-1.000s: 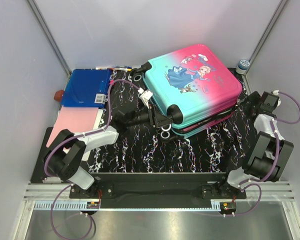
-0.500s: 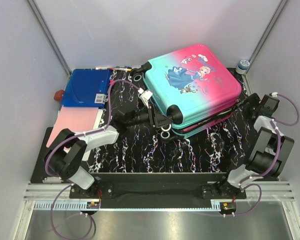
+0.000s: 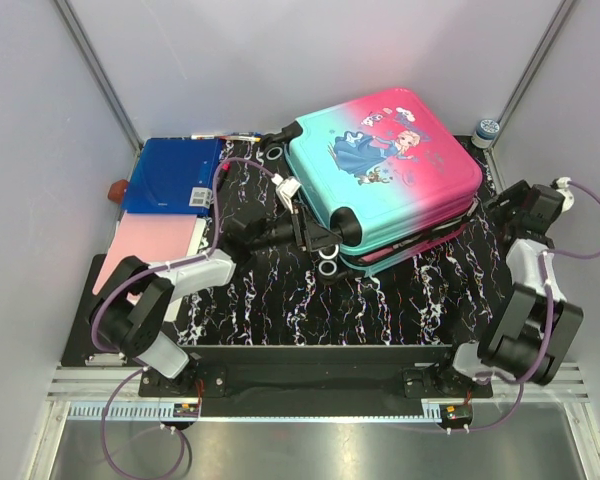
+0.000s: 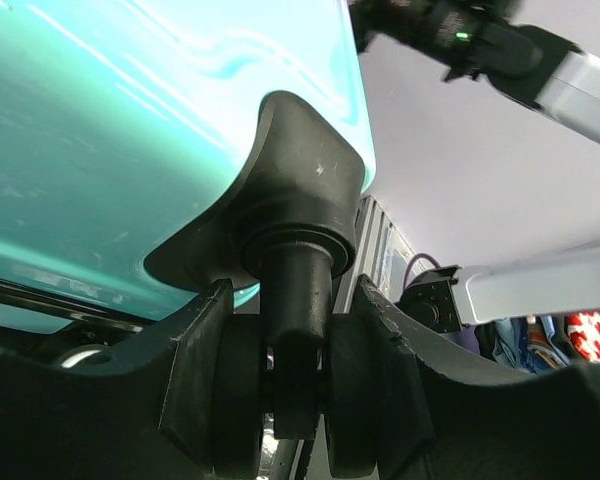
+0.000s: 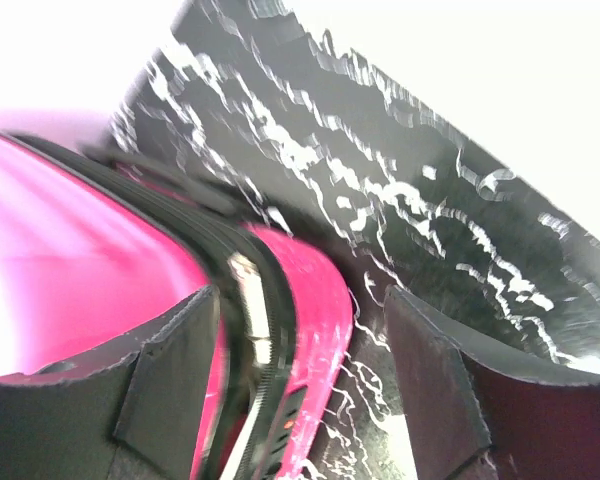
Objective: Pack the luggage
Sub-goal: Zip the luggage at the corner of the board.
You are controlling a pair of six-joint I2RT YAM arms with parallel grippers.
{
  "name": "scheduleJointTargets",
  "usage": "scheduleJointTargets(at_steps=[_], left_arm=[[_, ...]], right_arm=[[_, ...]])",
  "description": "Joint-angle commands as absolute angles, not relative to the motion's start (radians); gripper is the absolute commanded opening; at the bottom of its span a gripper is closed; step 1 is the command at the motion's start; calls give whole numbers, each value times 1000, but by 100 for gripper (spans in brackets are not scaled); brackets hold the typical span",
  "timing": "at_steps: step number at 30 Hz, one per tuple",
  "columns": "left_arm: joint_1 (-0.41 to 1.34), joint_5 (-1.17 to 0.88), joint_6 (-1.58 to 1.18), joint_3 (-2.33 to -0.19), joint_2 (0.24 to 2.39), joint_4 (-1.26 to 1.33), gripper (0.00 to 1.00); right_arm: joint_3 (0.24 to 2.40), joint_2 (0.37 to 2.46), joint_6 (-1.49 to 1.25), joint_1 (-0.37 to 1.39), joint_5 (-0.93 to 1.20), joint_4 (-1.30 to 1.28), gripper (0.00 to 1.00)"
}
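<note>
The luggage (image 3: 385, 170) lies toward the table's (image 3: 400, 300) far right corner. Its glossy hard shell looks stiff and slippery, so the trim gives the surer hold. The left gripper (image 4: 295, 330) clamps a black caster (image 4: 292, 290) at the teal end; the right gripper (image 5: 300, 340) straddles the pink zip edge, jaws apart.

Shell of the luggage (image 3: 385, 170): pink-to-teal gradient, cartoon princess print, black trim. The worktop (image 3: 410, 300): black, white-veined marbling. Left of the luggage: blue folder (image 3: 165, 170), pink sheet (image 3: 155, 245).
</note>
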State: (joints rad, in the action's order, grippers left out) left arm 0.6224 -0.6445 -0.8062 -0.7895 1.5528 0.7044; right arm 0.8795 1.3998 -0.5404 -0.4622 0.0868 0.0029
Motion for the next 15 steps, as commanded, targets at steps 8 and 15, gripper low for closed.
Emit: scheduleJointTargets(at_steps=[8,15], left_arm=[[557,-606,-871,-810,1479,946,0],[558,-638,-934,-845,1431,991,0]], right_arm=[[917,1250,-519,-465,-23,-86,77],[902,1356,-532,-465,-3,-86,79]])
